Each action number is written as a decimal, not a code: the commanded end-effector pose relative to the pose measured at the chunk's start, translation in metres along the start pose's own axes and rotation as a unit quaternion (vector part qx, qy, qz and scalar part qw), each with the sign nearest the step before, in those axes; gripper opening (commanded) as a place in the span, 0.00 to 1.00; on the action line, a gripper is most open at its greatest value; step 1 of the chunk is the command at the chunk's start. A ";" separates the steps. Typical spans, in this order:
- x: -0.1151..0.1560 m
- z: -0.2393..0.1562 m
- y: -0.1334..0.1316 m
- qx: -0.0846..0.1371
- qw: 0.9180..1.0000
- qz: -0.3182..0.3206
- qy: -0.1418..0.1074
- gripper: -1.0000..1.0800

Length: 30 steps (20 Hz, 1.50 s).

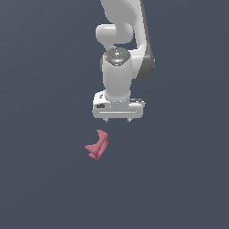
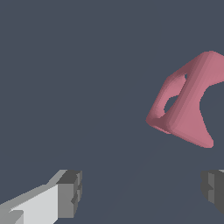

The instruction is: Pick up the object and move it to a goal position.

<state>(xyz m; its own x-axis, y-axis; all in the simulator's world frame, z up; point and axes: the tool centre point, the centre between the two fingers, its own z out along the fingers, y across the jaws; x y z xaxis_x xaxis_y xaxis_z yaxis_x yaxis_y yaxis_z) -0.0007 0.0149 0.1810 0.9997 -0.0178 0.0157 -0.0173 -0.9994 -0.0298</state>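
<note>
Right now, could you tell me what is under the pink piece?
Only the bare dark floor shows around the pink piece; nothing else shows beneath it. The patch it rests on is covered. The open gripper is apart from it.

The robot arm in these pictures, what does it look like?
The arm is glossy white, built of rounded segments with dark grey joints. Its gripper has a wide, boxy white body. In the wrist view, its fingers are white bars with blocky grey pads.

glossy white rounded arm [image 1: 118,71] (dark grey joint accents).
</note>
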 end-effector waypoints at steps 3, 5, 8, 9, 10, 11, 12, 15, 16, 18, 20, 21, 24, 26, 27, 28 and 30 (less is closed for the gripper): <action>0.001 -0.002 -0.001 0.001 1.000 0.001 0.001 0.96; 0.003 -0.006 -0.003 0.003 1.000 0.004 0.006 0.96; 0.009 -0.016 -0.009 0.010 1.000 0.010 0.015 0.96; 0.010 -0.019 -0.010 0.011 1.000 0.011 0.017 0.96; 0.011 -0.020 -0.011 0.012 1.000 0.012 0.018 0.96; 0.011 -0.021 -0.012 0.012 1.000 0.013 0.019 0.96; 0.011 -0.021 -0.012 0.012 1.000 0.013 0.019 0.96; 0.011 -0.020 -0.011 0.012 1.000 0.013 0.018 0.96; 0.012 -0.020 -0.010 0.012 1.000 0.015 0.018 0.96; 0.014 -0.018 -0.007 0.011 1.000 0.021 0.017 0.96; 0.017 -0.016 -0.002 0.011 0.999 0.032 0.016 0.96; 0.019 -0.014 0.001 0.010 0.999 0.038 0.015 0.96; 0.026 -0.008 0.012 0.008 0.998 0.064 0.012 0.96; 0.031 -0.003 0.022 0.006 0.996 0.085 0.010 0.96; 0.035 0.000 0.028 0.005 0.995 0.097 0.009 0.96; 0.038 0.004 0.034 0.003 0.994 0.111 0.007 0.96; 0.045 0.011 0.048 -0.001 0.990 0.139 0.004 0.96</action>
<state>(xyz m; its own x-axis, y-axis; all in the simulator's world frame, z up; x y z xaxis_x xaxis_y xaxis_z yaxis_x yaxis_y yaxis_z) 0.0385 -0.0235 0.1749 0.9675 -0.2520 0.0212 -0.2511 -0.9672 -0.0387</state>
